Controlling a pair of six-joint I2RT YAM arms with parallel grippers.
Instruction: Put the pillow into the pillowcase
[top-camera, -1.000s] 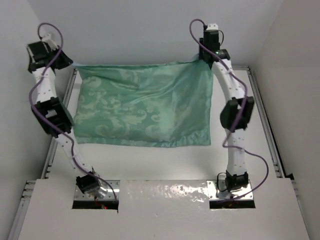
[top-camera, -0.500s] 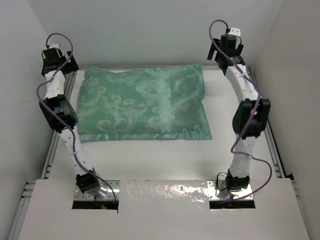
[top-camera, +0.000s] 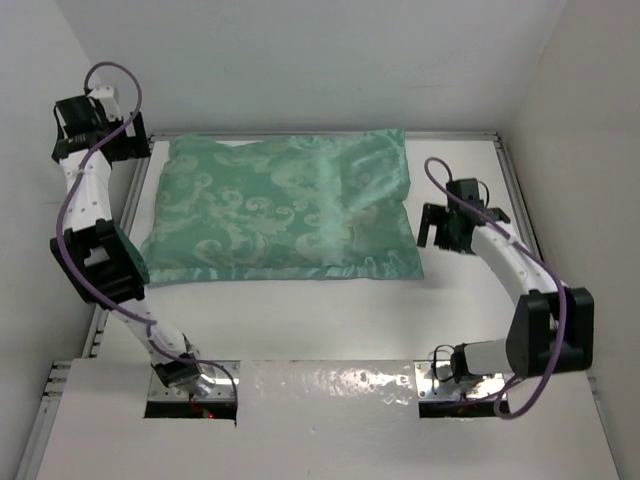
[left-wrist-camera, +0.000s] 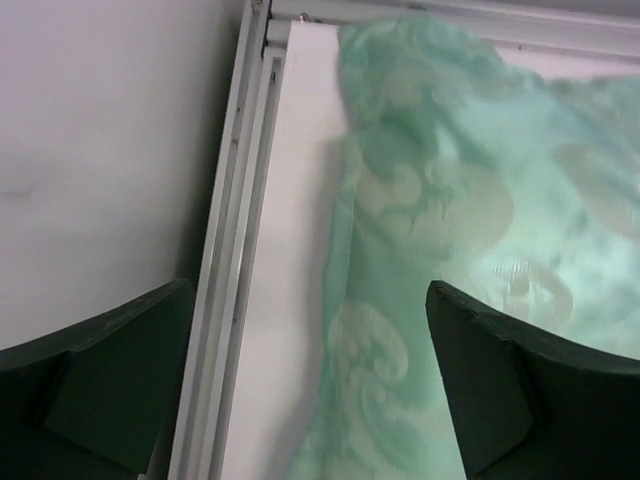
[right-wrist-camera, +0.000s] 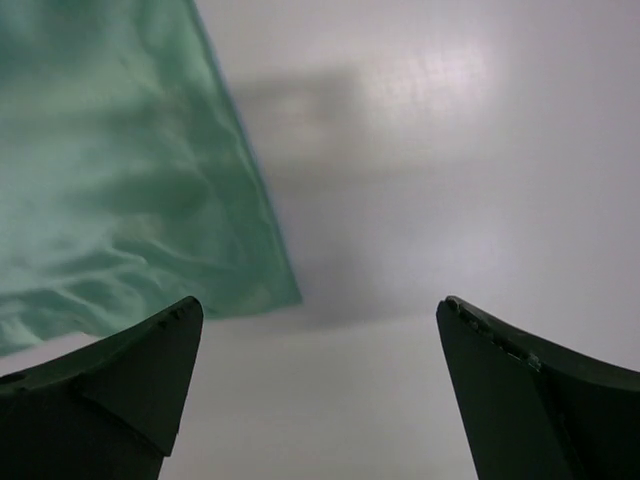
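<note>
The pillowcase (top-camera: 285, 215) lies flat and thin on the white table, mint-green swirl face up. The pillow is hidden; none of it shows. My left gripper (top-camera: 105, 135) hangs open above the case's far left corner, apart from the cloth. In the left wrist view the left gripper (left-wrist-camera: 310, 288) has the case's left edge (left-wrist-camera: 440, 200) and bare table below it, with nothing between the fingers. My right gripper (top-camera: 440, 225) is open just right of the case's right edge. In the right wrist view the right gripper (right-wrist-camera: 320, 300) is over bare table, the case's corner (right-wrist-camera: 120, 180) at upper left.
Metal rails run along the table's left side (top-camera: 100, 310) and right side (top-camera: 530, 250); the left rail (left-wrist-camera: 235, 250) passes under my left gripper. White walls close in on the left, back and right. A shiny plate (top-camera: 330, 385) lies between the arm bases.
Both grippers let go of the pillowcase's far corners and the case dropped flat on the table. The right arm swung back toward the near right; the left drew back a little.
</note>
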